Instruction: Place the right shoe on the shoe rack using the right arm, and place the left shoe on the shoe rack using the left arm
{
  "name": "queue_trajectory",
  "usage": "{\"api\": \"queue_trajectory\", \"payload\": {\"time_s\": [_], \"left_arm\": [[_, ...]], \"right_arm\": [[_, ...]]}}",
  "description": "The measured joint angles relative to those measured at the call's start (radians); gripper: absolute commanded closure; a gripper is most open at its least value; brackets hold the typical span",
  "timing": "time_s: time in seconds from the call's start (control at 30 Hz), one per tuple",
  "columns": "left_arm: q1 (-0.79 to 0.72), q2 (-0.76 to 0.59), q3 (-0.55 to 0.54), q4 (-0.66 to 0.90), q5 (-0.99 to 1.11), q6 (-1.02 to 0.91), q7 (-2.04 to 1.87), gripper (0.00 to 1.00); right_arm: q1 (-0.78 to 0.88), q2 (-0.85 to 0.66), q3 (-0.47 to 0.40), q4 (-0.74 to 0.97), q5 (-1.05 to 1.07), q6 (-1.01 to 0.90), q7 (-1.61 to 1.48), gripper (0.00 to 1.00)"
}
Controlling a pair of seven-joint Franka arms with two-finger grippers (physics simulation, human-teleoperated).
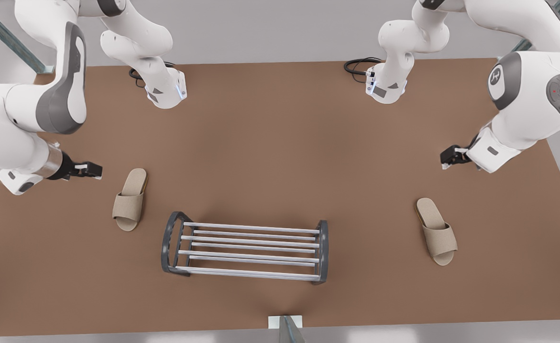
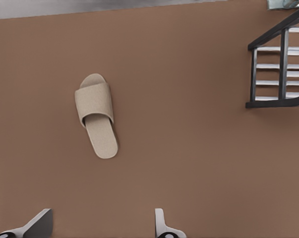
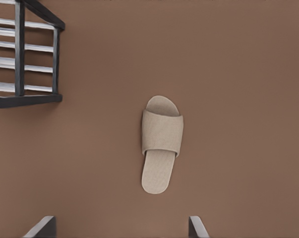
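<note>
The brown tabletop [image 1: 280,143] carries three things, all resting flat. The shoe rack [image 1: 246,273] stands toward the near edge, roughly central, its silver bars running across between dark grey end frames. Nothing lies on it.

On the front view's right, well apart from the rack, lies the left shoe [image 1: 436,232] – a beige slipper with its toe pointing toward the near edge and a little outward. The left end effector [image 1: 456,159] hangs above the tabletop on the far side of that slipper, not touching it. In the left wrist view its end effector [image 2: 99,229] has its fingertips [image 2: 161,225] spread wide apart with nothing between them, the slipper [image 2: 95,115] lies beyond them, and one end frame of the rack [image 2: 283,64] shows off to the side.

On the front view's left, nearer the rack but not touching it, lies the right shoe [image 1: 130,200], toe also toward the near edge. The right end effector [image 1: 87,170] hovers just to the outer side of its heel, clear of it. In the right wrist view that end effector [image 3: 119,229] is likewise spread – fingertips [image 3: 196,226] apart and empty – with the slipper [image 3: 161,141] ahead and the rack's end frame [image 3: 20,54] in the corner.
</note>
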Motion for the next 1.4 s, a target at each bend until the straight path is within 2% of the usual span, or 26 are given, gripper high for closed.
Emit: {"api": "queue_trajectory", "payload": {"time_s": [0.13, 0.2, 0.23, 0.3, 0.4, 0.5, 0.6, 0.67, 0.7, 0.73, 0.77, 0.83, 0.87, 0.9, 1.1, 1.27, 1.4], "left_arm": [[0.006, 0.003, 0.000, -0.002, 0.003, 0.031, -0.001, 0.00], [0.007, -0.002, 0.000, -0.029, 0.003, 0.052, -0.004, 0.00], [0.001, -0.006, 0.016, -0.041, -0.009, 0.065, -0.006, 0.00], [-0.021, -0.049, 0.158, -0.175, -0.162, 0.117, 0.001, 0.00], [0.081, -0.159, 0.241, -0.555, -0.506, 0.313, 0.019, 0.00], [0.227, -0.205, 0.259, -0.884, -1.042, 0.547, 0.115, 0.00], [0.449, -0.184, 0.199, -1.020, -1.595, 0.743, 0.310, 0.00], [0.557, -0.148, 0.179, -1.047, -1.849, 0.847, 0.476, 0.00], [0.563, -0.131, 0.175, -1.055, -1.941, 0.891, 0.564, 0.00], [0.511, -0.114, 0.169, -1.060, -2.011, 0.931, 0.649, 0.00], [0.396, -0.100, 0.146, -1.062, -2.064, 0.973, 0.731, 0.00], [0.066, -0.072, 0.094, -1.065, -2.134, 1.061, 0.887, 0.00], [-0.044, -0.056, 0.082, -1.066, -2.157, 1.098, 0.963, 0.00], [-0.076, -0.041, 0.079, -1.067, -2.173, 1.129, 1.037, 0.00], [-0.005, -0.022, 0.084, -1.076, -2.273, 1.253, 1.405, 0.00], [-0.007, -0.027, 0.081, -1.091, -2.476, 1.274, 1.623, 0.00], [-0.004, -0.025, 0.083, -1.098, -2.580, 1.216, 1.682, 0.00]], "right_arm": [[-0.018, -0.037, 0.012, -0.098, -0.033, 0.109, -0.026, 0.00], [-0.099, -0.065, 0.130, -0.179, -0.108, 0.163, -0.038, 0.00], [-0.107, -0.088, 0.161, -0.240, -0.154, 0.202, -0.044, 0.00], [-0.107, -0.107, 0.210, -0.323, -0.274, 0.275, -0.055, 0.00], [-0.071, -0.118, 0.243, -0.454, -0.462, 0.409, -0.069, 0.00], [-0.036, -0.098, 0.246, -0.546, -0.673, 0.562, -0.080, 0.00], [-0.067, -0.042, 0.244, -0.594, -1.016, 0.697, -0.060, 0.00], [-0.112, -0.013, 0.242, -0.632, -1.241, 0.770, -0.027, 0.00], [-0.121, 0.003, 0.239, -0.651, -1.345, 0.798, -0.003, 0.00], [-0.124, 0.015, 0.235, -0.666, -1.436, 0.822, 0.022, 0.00], [-0.124, 0.018, 0.234, -0.689, -1.532, 0.841, 0.050, 0.00], [-0.120, -0.002, 0.233, -0.779, -1.767, 0.868, 0.123, 0.00], [-0.118, -0.011, 0.234, -0.813, -1.869, 0.879, 0.161, 0.00], [-0.117, -0.016, 0.234, -0.843, -1.954, 0.888, 0.199, 0.00], [-0.138, -0.001, 0.236, -0.979, -2.256, 0.893, 0.418, 0.00], [-0.131, -0.033, 0.244, -1.048, -2.365, 0.888, 0.572, 0.00], [-0.143, -0.039, 0.243, -1.066, -2.428, 0.887, 0.669, 0.00]]}}
